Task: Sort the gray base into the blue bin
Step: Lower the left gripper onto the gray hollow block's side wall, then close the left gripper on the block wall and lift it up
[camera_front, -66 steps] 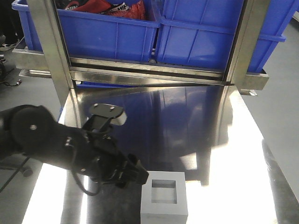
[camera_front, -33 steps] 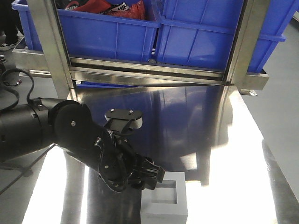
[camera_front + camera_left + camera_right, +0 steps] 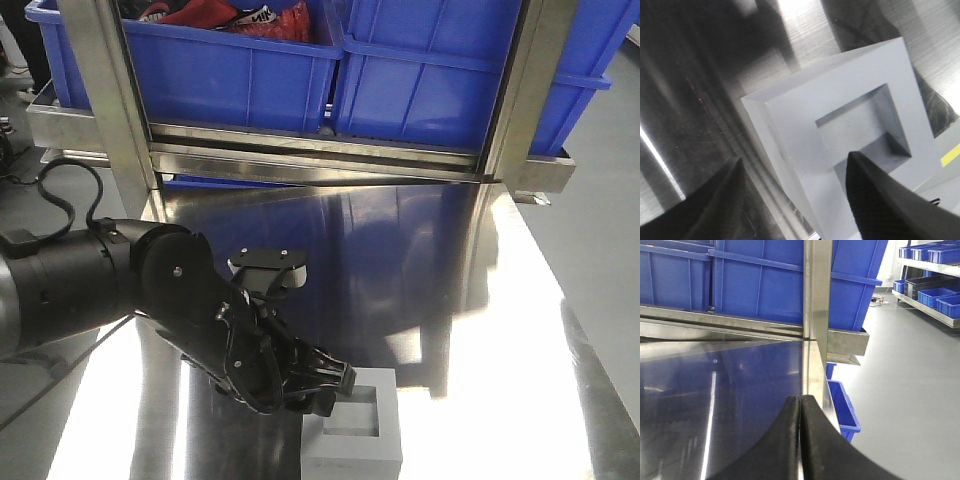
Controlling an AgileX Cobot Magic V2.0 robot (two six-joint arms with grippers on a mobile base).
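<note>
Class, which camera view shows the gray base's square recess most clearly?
The left wrist view: the gray base fills the frame, its recess clearly visible. The front view shows it small, partly behind the left gripper. The right wrist view misses it.

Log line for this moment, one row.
left gripper open, astride gray base wall, one finger over recess | right gripper shut, empty | base on steel table

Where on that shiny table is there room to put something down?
The wide bare stretch of the steel table, between the gray base and the shelf rail under the blue bins, is free, as is the strip right of the base. The near-left is crowded: the left gripper straddles the base's wall there.
</note>
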